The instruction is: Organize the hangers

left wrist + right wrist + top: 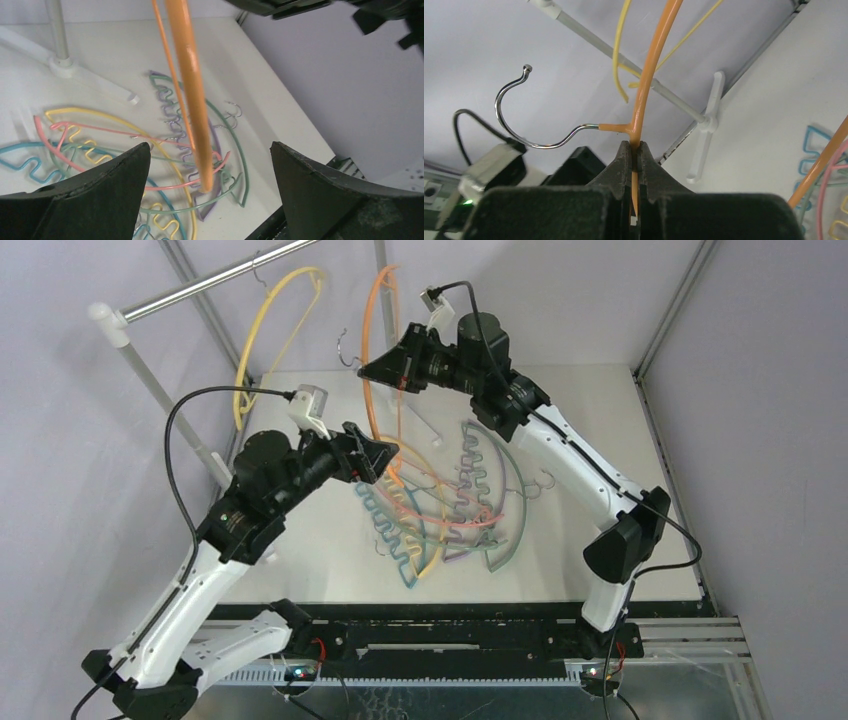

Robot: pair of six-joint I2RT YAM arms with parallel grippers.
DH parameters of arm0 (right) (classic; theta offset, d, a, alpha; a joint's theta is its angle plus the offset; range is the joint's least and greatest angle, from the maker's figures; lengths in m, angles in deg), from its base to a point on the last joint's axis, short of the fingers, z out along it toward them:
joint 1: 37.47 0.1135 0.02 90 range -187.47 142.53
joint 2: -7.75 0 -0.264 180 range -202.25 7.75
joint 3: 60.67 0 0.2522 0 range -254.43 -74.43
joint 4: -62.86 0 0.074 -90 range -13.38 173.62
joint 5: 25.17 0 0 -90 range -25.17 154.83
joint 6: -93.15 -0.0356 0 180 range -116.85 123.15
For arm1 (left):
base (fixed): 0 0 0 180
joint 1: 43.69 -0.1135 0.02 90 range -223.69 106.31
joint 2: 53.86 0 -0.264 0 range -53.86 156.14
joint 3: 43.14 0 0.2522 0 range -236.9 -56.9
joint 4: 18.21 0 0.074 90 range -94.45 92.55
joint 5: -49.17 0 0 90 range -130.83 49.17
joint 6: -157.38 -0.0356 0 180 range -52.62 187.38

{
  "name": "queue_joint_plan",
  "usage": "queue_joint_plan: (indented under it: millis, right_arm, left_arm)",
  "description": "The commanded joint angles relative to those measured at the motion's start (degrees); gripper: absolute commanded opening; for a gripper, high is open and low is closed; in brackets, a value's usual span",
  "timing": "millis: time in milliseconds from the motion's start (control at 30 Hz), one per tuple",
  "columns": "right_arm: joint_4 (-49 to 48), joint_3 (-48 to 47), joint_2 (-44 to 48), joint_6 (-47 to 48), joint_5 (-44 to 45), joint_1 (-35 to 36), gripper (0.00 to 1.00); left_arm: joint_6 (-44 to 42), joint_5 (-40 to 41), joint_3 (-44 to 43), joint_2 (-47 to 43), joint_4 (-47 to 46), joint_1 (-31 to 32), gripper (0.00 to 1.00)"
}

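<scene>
So, the right pincer (634, 150) was clamped tight on the orange hanger (650, 65), just below where its wire hook (509, 125) branched off. The hanger was held up in the air, near the back of the tabletop (300, 550), with the hook pointing off to the side. The long orange arc ran down from there and passed right between the fingers of my left pincer (210, 146), which were spread wide apart and touching nothing as far as I could see. The low end of the arc sat over the pile (455, 510), though I couldn't tell if it actually touched it. That pile was a tangle of pink, yellow, green, purple and teal hangers lying flat mid-tabletop, several with wavy edges. One yellow hanger (615, 55) hung off the rail (215, 278) at the back left.
</scene>
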Motion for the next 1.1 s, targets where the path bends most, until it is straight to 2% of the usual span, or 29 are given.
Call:
queue_joint_plan:
  millis: [0,233,400,433,633,667,700,733,867,967,1000,1067]
  right_arm:
    - [-3.43,-1.46,5.27,-3.12,-3.72,0.36,0.0]
    - [-8.73,2.39,8.91,-11.25,-6.27,0.32,0.0]
    - [-9.74,3.3,8.78,-13.56,-7.37,1.15,0.0]
    - [-10.57,3.6,8.66,-14.28,-7.74,1.76,0.0]
    - [-10.16,3.62,8.33,-15.13,-8.8,2.47,0.0]
    - [-9.83,3.86,8.41,-15.05,-8.71,2.47,0.0]
    - [-9.49,4.14,8.52,-14.81,-8.69,2.4,0.0]
    - [-9.21,4.44,8.65,-14.63,-8.7,2.31,0.0]
    - [-7.39,6.2,9.57,-13.91,-8.72,1.21,0.0]
    - [-5.13,8.32,11.08,-12.26,-8.38,-0.02,0.13]
    - [-4.19,9.26,11.95,-11.19,-8.24,-0.42,0.2]
    - [-1.69,11.58,14.27,-7.92,-6.38,-0.9,0.4]
  left_arm:
    - [-1.98,3.36,0.57,0.68,-2.76,0.42,0.94]
    - [-0.91,3.62,1.51,2.86,-5.74,0.43,0.93]
    - [0.39,3.18,1.46,4.98,-7.56,0.63,0.86]
    - [0.25,3.24,1.26,5.73,-8.02,0.76,0.75]
    - [-0.3,3.15,0.94,6.4,-6.5,0.86,0.36]
    - [-0.3,3.45,0.94,6.2,-6.11,0.86,0.25]
    - [-0.39,3.64,0.94,5.88,-5.61,0.85,0.08]
    - [-0.51,4.09,0.94,5.46,-5.07,0.85,0.01]
    - [-1.39,7.52,0.02,4.24,-0.55,0.9,0.0]
    - [-2.75,11.69,-2.37,3.96,6.31,0.85,0.0]
    - [-3.13,13.31,-2.87,3.38,8.02,0.81,0.0]
    - [-3.91,15.98,-3.37,1.77,10.67,0.8,0.0]
